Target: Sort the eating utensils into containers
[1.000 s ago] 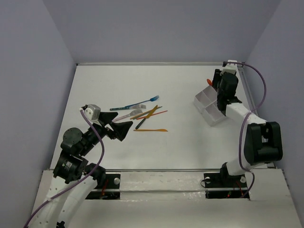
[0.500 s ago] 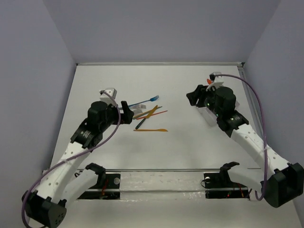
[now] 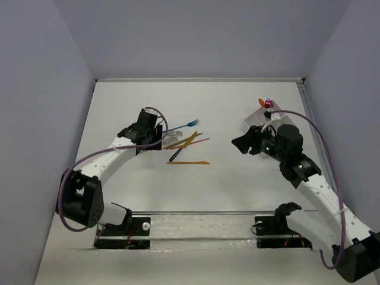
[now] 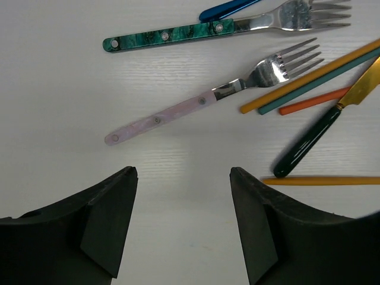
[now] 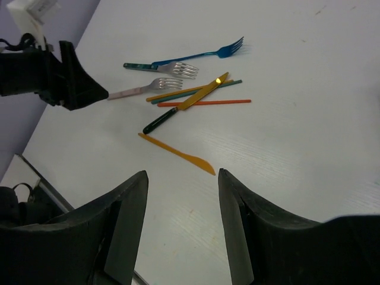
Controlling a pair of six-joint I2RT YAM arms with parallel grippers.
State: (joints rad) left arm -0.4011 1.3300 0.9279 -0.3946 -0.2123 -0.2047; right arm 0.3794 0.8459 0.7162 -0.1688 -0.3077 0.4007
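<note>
While left fingers (image 4: 89, 237) hover parted and empty with pink-handled fork (image 4: 172, 114) at 12 o'clock, right fingers (image 5: 119, 219) gape empty above desk (image 5: 297, 124).

marbled green fork (image 4: 219, 27), pale pink fork (image 4: 202, 101), blue fork (image 5: 199, 54), orange knife (image 5: 177, 154)

Bright, even, diffuse light from overhead; no hard shadows. Top view: table (image 3: 237, 184) reads flat white w/ little texture, and the arms and utensils cast only thin, soft shadows. Small things mid-table are low-res there.

Left wrist view is sharp: wood-like grain of the tabletop shows, and there are specular glints on the tines of the pink-handled fork (image 4: 178, 110). Left gripper (image 4: 183, 175) and right gripper (image 5: 181, 175) read as near-black masses w/ little surface detail and edges a bit soft.

Right wrist view: hot glare spot near the tip of the gold-bladed knife (image 5: 193, 98); faint shadows close under each utensil.
</note>
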